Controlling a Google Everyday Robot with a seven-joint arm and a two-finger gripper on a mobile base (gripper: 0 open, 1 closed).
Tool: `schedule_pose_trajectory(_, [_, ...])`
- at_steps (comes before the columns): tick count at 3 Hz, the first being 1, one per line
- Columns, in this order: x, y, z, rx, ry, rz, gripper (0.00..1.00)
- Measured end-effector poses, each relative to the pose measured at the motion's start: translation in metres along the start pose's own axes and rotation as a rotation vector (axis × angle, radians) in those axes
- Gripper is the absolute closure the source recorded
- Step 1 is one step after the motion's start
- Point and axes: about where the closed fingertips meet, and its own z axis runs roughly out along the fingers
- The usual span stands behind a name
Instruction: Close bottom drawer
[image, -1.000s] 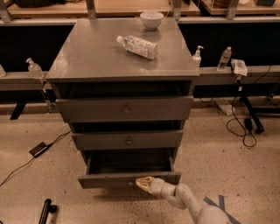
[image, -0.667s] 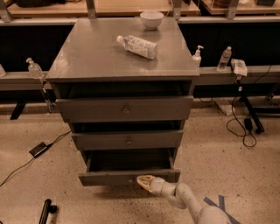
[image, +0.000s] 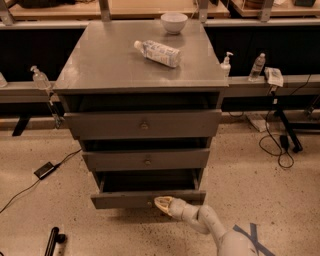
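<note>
The bottom drawer (image: 120, 199) is the lowest of the grey cabinet's three drawers. It stands pulled out, its dark inside showing above the flat front panel. My gripper (image: 161, 203) comes in from the lower right on a white arm. Its pale tip rests against the front panel, just right of the centre knob (image: 149, 204). The middle drawer (image: 146, 159) and the top drawer (image: 142, 124) sit further back above it.
A plastic bottle (image: 158, 52) lies on the cabinet top (image: 100, 65) and a white bowl (image: 174, 22) stands at its back edge. Cables (image: 30, 185) and a black adapter (image: 45, 169) lie on the floor to the left. More cables (image: 278, 150) and blue tape (image: 248, 239) are on the right.
The gripper has stayed at the drawer front. The bottom drawer looks pushed in a little; the cabinet otherwise looks the same.
</note>
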Motion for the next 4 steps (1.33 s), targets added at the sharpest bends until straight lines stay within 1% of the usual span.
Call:
schedule_pose_trajectory(1, [-0.004, -0.016, 0.011, 0.002, -0.005, 0.0, 1.0])
schedule_pose_trajectory(2, [-0.006, -0.016, 0.012, 0.001, -0.007, -0.001, 1.0])
schedule_pose_trajectory(3, [-0.014, -0.027, 0.022, -0.004, -0.013, -0.007, 1.0])
schedule_pose_trajectory(4, [-0.014, -0.026, 0.022, -0.004, -0.013, -0.007, 1.0])
